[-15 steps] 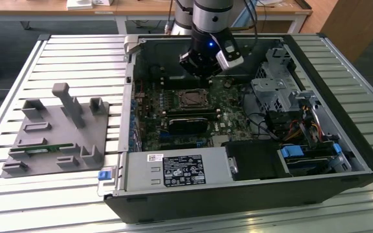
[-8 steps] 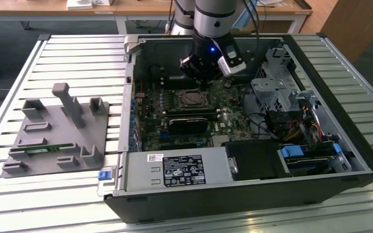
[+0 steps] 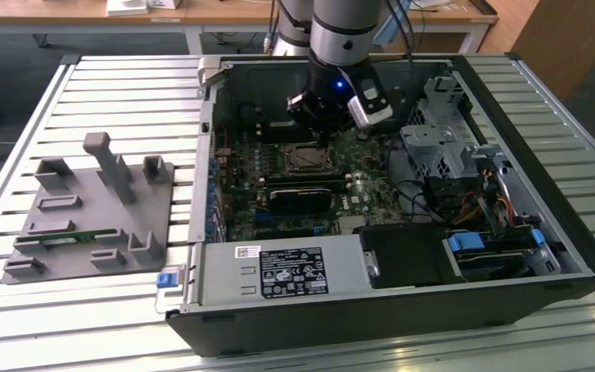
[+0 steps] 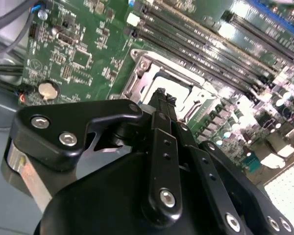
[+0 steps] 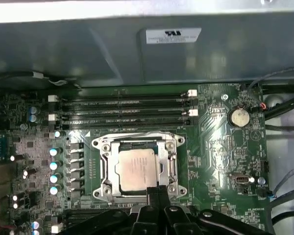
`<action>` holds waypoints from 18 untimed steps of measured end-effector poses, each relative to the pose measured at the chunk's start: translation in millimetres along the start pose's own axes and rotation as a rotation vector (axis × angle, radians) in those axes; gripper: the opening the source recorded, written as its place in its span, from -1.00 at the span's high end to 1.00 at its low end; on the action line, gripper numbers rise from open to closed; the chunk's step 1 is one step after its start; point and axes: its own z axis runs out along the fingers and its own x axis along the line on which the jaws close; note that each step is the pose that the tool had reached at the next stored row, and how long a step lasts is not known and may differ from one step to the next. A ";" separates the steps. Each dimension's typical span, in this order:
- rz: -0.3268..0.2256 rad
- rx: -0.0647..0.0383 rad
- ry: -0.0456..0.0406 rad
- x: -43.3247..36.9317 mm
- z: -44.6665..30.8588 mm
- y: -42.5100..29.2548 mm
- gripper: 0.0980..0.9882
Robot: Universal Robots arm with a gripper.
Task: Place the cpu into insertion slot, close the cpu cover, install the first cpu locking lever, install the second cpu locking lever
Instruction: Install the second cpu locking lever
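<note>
Gripper (image 5: 154, 192) fingertips together, nothing between, partly overlapping cpu cover (image 5: 137, 147) edge (locking levers hard to make out); cpu (image 5: 136, 169) seated in insertion slot under closed cover, inside open computer case (image 3: 576, 256)

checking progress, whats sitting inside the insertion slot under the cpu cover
In the first wrist view the cpu sits in the insertion slot, framed by the cpu cover. The gripper hides the socket's near edge; contacts beneath the chip are covered.
</note>
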 end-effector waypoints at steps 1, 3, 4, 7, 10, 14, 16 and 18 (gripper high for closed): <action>0.000 0.000 0.0001 -0.1 0.0 -2.0 0.98; 0.000 0.000 0.0000 -0.5 0.1 -7.1 0.98; 0.000 0.000 0.0000 -0.6 0.2 -9.3 0.98; 0.000 0.000 0.0000 -0.9 0.6 -14.3 0.98; 0.000 0.000 0.0000 1.1 1.5 -16.5 0.98; 0.000 0.000 0.0000 11.9 2.0 -18.5 0.98; 0.000 0.000 0.0000 15.2 2.1 -20.0 0.98; 0.000 0.000 0.0000 17.3 2.3 -22.4 0.98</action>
